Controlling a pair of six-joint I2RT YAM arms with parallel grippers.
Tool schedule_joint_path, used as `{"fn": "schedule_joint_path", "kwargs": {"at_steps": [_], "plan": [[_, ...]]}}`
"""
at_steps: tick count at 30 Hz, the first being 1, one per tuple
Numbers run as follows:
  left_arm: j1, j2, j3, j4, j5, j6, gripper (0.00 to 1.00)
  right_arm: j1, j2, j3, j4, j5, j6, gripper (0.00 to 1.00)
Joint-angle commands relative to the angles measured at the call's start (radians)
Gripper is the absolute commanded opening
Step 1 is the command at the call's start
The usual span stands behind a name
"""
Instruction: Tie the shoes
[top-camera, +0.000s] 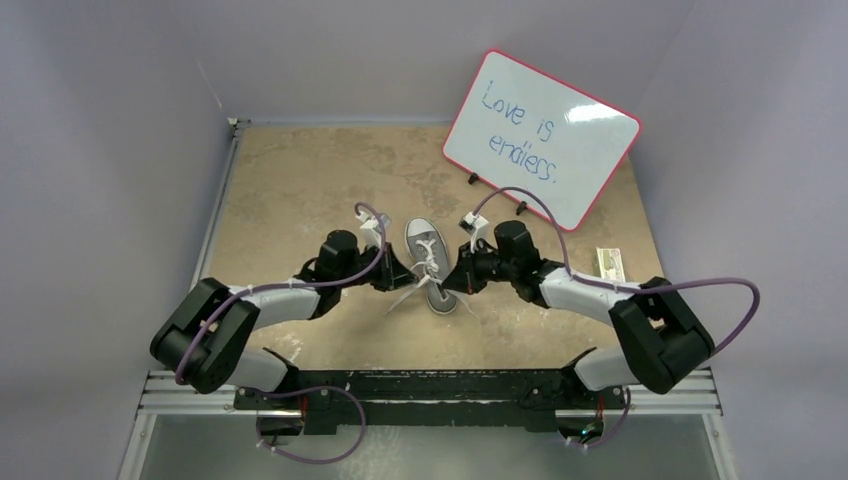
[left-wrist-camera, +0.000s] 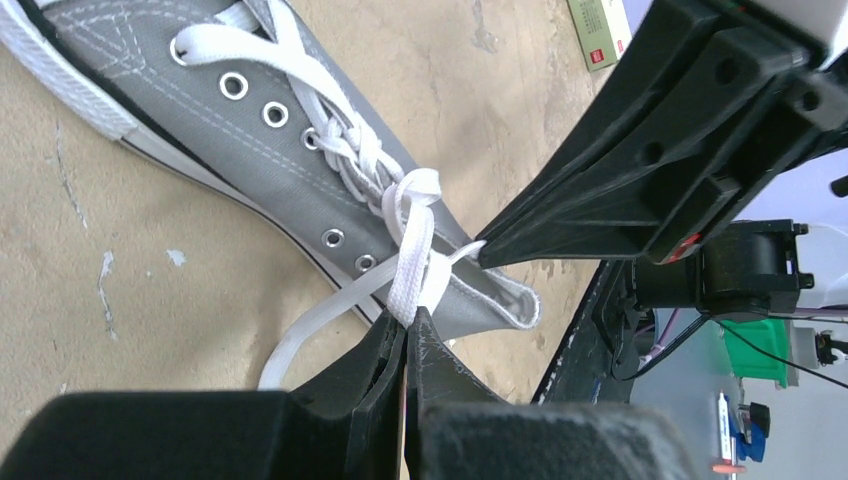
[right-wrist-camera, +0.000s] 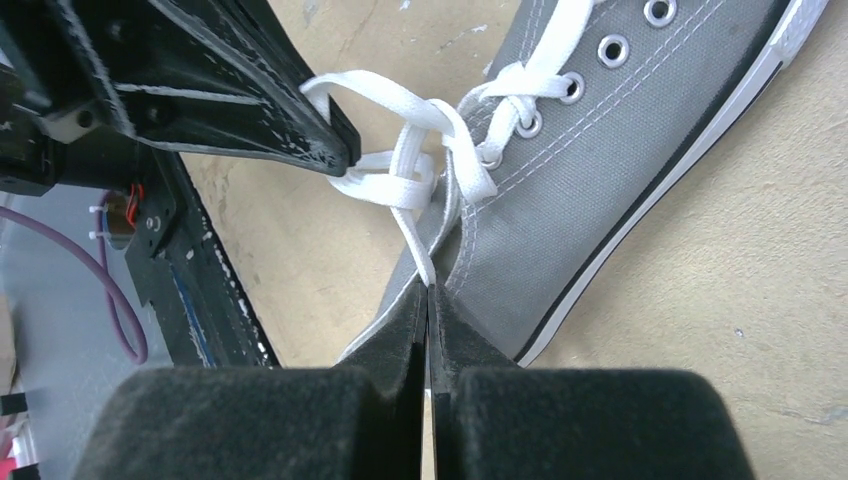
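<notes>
The left gripper (left-wrist-camera: 405, 322) and right gripper (right-wrist-camera: 430, 298) each pinch a white lace (left-wrist-camera: 415, 240) of the small grey canvas sneaker (top-camera: 422, 240), which lies on the tan tabletop (top-camera: 300, 180).

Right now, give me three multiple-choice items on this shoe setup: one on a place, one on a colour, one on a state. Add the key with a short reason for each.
1. Where on the table does the sneaker lie?
A. Between the left gripper and the right gripper
B. In the far left corner
C. Hanging off the near edge

2. What colour are the laces?
A. Black
B. White
C. Red

3. What is the left gripper doing?
A. Open above the sneaker
B. Open, resting on the table
C. Shut on the laces

Key:
1 A: the top view shows the sneaker mid-table with one gripper at each side.
2 B: both wrist views show white laces against grey canvas.
3 C: the left wrist view shows its fingers closed, with a strand of lace pinched at the tips.
</notes>
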Motion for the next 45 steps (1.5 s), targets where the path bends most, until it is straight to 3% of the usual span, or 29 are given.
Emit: {"fn": "schedule_joint_path", "kwargs": {"at_steps": [1, 10, 16, 22, 25, 27, 32, 37, 45], "plan": [[-0.003, -0.046, -0.023, 0.029, -0.001, -0.014, 0.0, -0.003, -0.063, 0.052, -0.03, 0.023, -0.014, 0.0], [-0.002, -0.031, 0.074, -0.303, 0.003, 0.12, 0.03, -0.003, 0.012, 0.078, 0.007, -0.027, 0.003, 0.0], [-0.002, -0.061, 0.134, -0.441, -0.065, 0.175, 0.24, -0.003, 0.055, 0.104, -0.009, -0.045, -0.022, 0.0], [0.01, -0.089, 0.278, -0.651, -0.13, 0.287, 0.38, -0.002, 0.048, 0.107, -0.019, -0.05, -0.023, 0.0], [0.028, -0.069, 0.34, -0.698, -0.122, 0.295, 0.42, -0.003, 0.048, 0.114, -0.033, -0.059, -0.032, 0.0], [0.048, -0.045, 0.383, -0.727, -0.095, 0.304, 0.49, -0.003, 0.049, 0.121, -0.051, -0.067, -0.04, 0.0], [0.056, -0.02, 0.419, -0.597, -0.073, 0.28, 0.54, -0.003, 0.043, 0.132, -0.063, -0.069, -0.046, 0.0], [0.054, 0.141, 0.485, -0.393, 0.053, 0.212, 0.52, -0.002, 0.046, 0.135, -0.061, -0.074, -0.041, 0.0], [0.048, 0.242, 0.45, -0.327, 0.134, 0.203, 0.51, -0.003, 0.052, 0.139, -0.046, -0.07, -0.024, 0.0]]}}
